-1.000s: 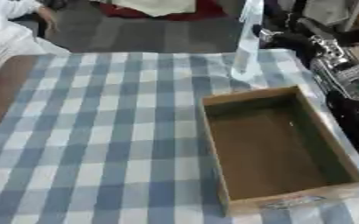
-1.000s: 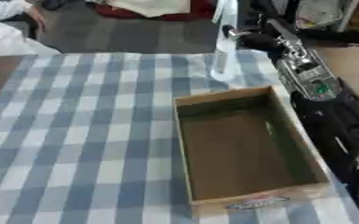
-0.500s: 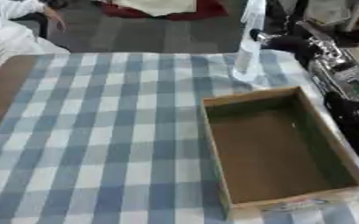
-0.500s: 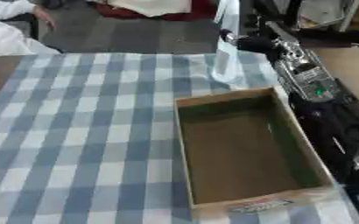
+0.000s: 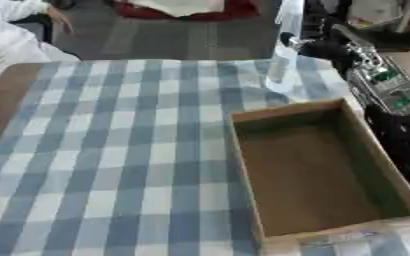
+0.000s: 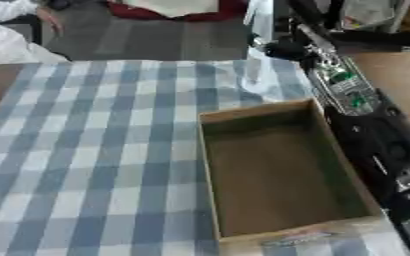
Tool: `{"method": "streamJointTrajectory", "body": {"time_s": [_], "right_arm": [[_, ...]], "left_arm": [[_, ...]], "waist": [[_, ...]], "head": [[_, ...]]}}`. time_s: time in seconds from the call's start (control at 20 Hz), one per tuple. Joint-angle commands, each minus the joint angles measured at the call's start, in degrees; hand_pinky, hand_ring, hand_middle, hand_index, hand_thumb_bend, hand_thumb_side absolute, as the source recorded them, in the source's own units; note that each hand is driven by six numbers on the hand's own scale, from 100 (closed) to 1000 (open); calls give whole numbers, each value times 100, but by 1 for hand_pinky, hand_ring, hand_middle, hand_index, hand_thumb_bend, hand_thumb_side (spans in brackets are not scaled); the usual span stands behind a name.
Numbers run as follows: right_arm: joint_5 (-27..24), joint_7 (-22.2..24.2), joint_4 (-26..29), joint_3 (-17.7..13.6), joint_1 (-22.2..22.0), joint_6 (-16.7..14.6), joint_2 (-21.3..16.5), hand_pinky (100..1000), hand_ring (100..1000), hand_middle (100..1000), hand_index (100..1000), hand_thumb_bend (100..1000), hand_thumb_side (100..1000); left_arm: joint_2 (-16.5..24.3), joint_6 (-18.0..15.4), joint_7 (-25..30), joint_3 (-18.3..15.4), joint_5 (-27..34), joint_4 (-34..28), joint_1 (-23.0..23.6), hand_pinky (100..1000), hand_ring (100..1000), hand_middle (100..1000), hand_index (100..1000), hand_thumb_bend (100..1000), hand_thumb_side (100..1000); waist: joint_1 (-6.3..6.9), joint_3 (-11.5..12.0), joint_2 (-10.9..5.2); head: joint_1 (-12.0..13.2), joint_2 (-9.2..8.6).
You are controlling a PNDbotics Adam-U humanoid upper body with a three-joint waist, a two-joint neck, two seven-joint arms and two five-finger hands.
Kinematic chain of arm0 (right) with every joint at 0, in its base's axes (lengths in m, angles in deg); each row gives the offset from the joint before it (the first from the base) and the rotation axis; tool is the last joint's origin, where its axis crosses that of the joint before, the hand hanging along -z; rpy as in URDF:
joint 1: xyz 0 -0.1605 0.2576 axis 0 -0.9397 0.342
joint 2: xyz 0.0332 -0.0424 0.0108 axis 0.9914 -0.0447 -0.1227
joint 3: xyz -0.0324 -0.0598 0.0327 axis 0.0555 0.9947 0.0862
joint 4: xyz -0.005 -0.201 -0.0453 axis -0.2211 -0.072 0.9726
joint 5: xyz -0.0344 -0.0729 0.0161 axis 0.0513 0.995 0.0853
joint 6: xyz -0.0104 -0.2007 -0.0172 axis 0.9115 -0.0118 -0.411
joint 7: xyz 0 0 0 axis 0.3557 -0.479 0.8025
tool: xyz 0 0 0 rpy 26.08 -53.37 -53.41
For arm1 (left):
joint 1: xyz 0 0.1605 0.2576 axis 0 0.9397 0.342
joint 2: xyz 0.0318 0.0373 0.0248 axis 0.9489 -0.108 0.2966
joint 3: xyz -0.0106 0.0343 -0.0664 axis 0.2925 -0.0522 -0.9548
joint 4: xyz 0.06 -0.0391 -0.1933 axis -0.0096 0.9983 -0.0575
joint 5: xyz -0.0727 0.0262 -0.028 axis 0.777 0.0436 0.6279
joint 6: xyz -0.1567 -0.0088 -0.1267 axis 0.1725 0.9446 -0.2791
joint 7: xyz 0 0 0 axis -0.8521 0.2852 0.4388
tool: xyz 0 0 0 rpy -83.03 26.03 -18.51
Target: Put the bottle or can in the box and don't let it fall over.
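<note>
Your right robot hand (image 5: 318,46) is reaching in from the upper right and holding its dark fingers open at the upper part of the clear bottle (image 5: 284,50), which is standing upright at the far edge of the worktop (image 5: 112,150), just beyond the far wall of the box (image 5: 318,170). Whether the bottle's base is touching the cloth or hanging just above it cannot be told from these views. Your left robot hand is not showing in either view.

Judging from this, you are getting ready for the transfer, and the bottle is not yet inside. To do it well, you are going to want to keep the bottle vertical while lifting its base clear of the far cardboard rim, bring it over the middle of the brown floor, and lower it straight down before relaxing the fingers. Gripping it high means the bottom may swing, so move slowly and let it settle flat before letting go.

The bottle is looking tall, slim and see-through, probably light plastic, so it is likely to tip at a slight nudge. The box is a shallow, open rectangular tray of brown cardboard with thin walls and nothing in it. The worktop is wearing a soft blue-and-white checked cloth
</note>
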Motion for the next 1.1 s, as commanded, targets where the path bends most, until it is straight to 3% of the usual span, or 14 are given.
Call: {"method": "streamJointTrajectory", "body": {"time_s": [0.05,0.65,1.1], "right_arm": [[90,-7,18,-47,188,-34,-198,995,976,938,989,373,267],[86,-17,-26,-73,321,-117,-248,992,975,937,989,377,278],[121,-60,-45,-67,488,-86,-257,992,977,939,986,380,281]], "left_arm": [[106,-18,12,-54,-3,-50,-51,1000,837,797,816,495,529],[62,-44,70,-75,-18,-21,-12,1000,838,797,811,484,540],[57,-52,86,-76,-8,-22,-61,1000,839,798,810,480,543]], "waist": [[21,23,-43],[89,81,162],[72,118,254]], "head": [[-25,-89],[-39,-148],[-87,-315]]}}
